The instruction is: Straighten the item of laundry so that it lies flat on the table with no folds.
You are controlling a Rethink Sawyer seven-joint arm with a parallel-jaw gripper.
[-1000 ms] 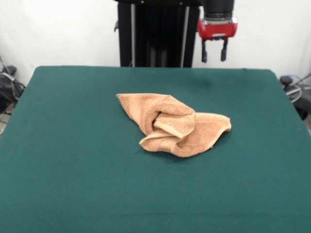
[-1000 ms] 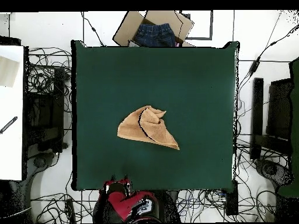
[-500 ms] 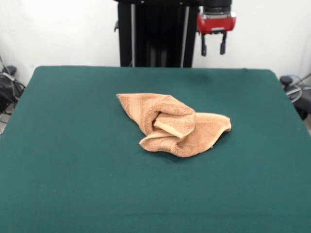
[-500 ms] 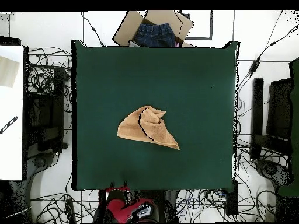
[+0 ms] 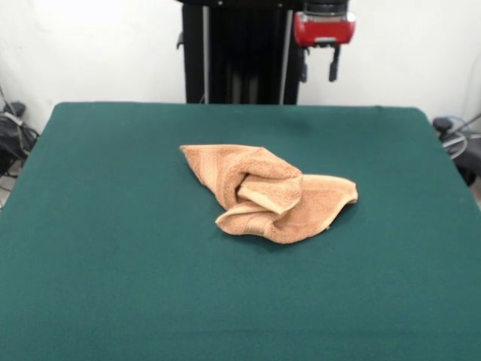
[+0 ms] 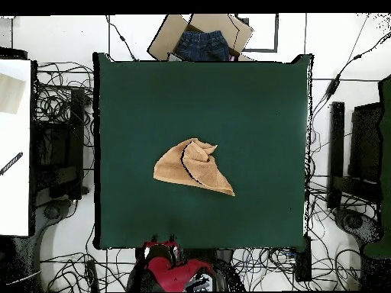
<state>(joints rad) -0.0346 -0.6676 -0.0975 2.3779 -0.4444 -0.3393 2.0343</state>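
Note:
The orange-tan towel point(image 5: 268, 192) lies crumpled and folded over itself near the middle of the dark green table point(image 5: 113, 248). It also shows in the overhead view point(image 6: 192, 166) as a bunched triangle on the table point(image 6: 252, 107). My gripper point(image 5: 317, 68) hangs high above the table's far edge, by the pedestal, well away from the towel. Its two black fingers stand apart and hold nothing. In the overhead view the gripper point(image 6: 162, 249) sits just past the table's bottom edge.
A cardboard box with blue jeans point(image 6: 201, 40) stands beyond the table's top edge in the overhead view. Cables cover the floor on both sides. A white table point(image 6: 15, 145) stands at the left.
The gripper has risen and drifted left in the front view, farther from the table. The towel has not moved.

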